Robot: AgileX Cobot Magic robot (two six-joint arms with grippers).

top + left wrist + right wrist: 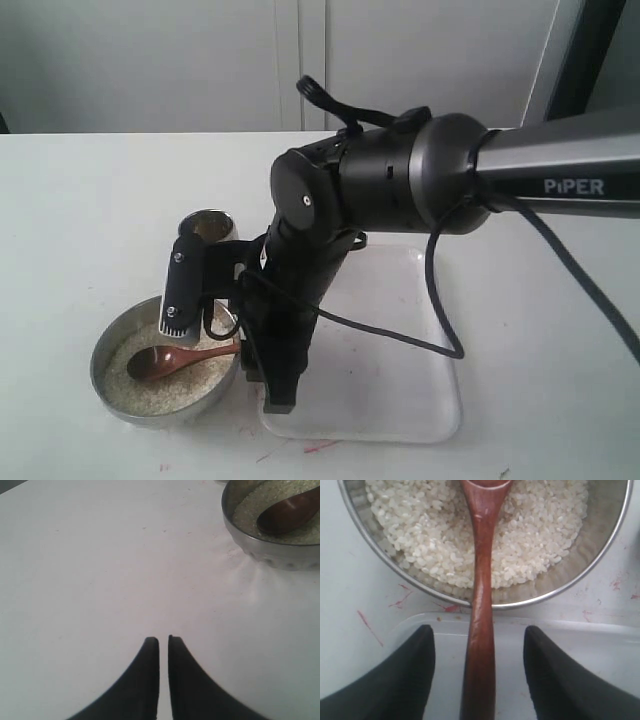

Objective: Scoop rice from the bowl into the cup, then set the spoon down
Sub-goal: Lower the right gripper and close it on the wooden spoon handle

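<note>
Toward the near edge of the desk (60, 250), the bowl (97, 362) holds rice (195, 385) and the spoon (180, 358). The right tool (479, 628) is spread astride its handle. The left tool (163, 639) is slightly open over bare desk.

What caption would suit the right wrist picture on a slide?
Open right gripper straddles the handle of the spoon, untouched; its head lies on rice in the bowl.

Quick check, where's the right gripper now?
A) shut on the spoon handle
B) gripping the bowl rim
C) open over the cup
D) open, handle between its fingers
D: the fingers of the right gripper stand apart either side of the spoon handle, gaps showing.
</note>
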